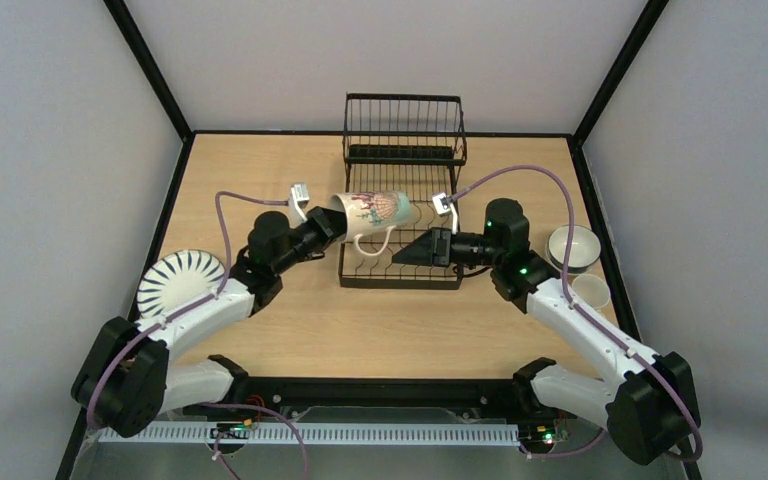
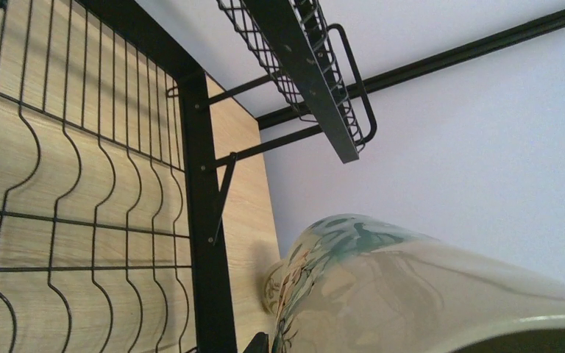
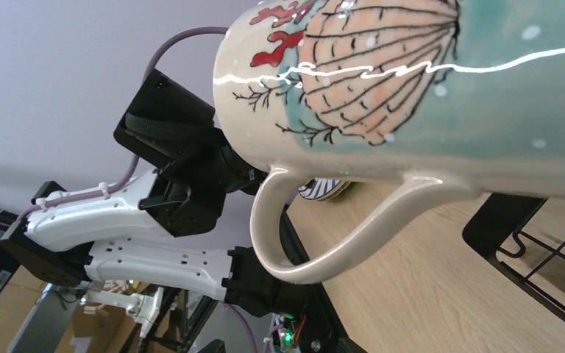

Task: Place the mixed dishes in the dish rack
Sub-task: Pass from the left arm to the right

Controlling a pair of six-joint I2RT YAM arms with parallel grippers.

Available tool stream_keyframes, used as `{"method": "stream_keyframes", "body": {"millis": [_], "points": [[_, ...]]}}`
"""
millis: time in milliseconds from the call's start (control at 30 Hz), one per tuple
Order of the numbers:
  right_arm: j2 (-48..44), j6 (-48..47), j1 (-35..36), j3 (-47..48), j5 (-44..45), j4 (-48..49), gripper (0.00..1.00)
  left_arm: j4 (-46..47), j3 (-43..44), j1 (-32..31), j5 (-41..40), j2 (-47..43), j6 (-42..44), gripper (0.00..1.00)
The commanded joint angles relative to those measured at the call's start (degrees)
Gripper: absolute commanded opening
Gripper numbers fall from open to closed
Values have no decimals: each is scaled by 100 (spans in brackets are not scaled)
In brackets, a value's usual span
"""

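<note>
Where left claw [image 1: 330,220] grips, mug [image 1: 372,211] (sideways) overhangs rack [image 1: 402,284].

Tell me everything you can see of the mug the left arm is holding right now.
The mug is glossy cream ceramic, painted with a peach scallop shell in black lines, red coral sprigs and a teal wash. It looks whole, with no visible chips. It lies on its side in the air over the lower grid of the dish rack, with its single loop handle toward the near edge. The left gripper clamps its open rim end; nothing else appears to touch it.
</note>
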Motion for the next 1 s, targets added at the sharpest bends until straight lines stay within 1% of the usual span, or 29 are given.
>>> {"method": "stream_keyframes", "body": {"millis": [0, 300, 967], "points": [[-30, 150, 23, -69, -7, 239, 87, 1053, 318, -155, -84, 37, -179, 2], [189, 240, 23, -73, 114, 538, 89, 1115, 281, -330, -182, -13, -249, 2], [395, 381, 23, -238, 340, 960, 89, 1169, 258, -567, -302, -130, -407, 2]]}}
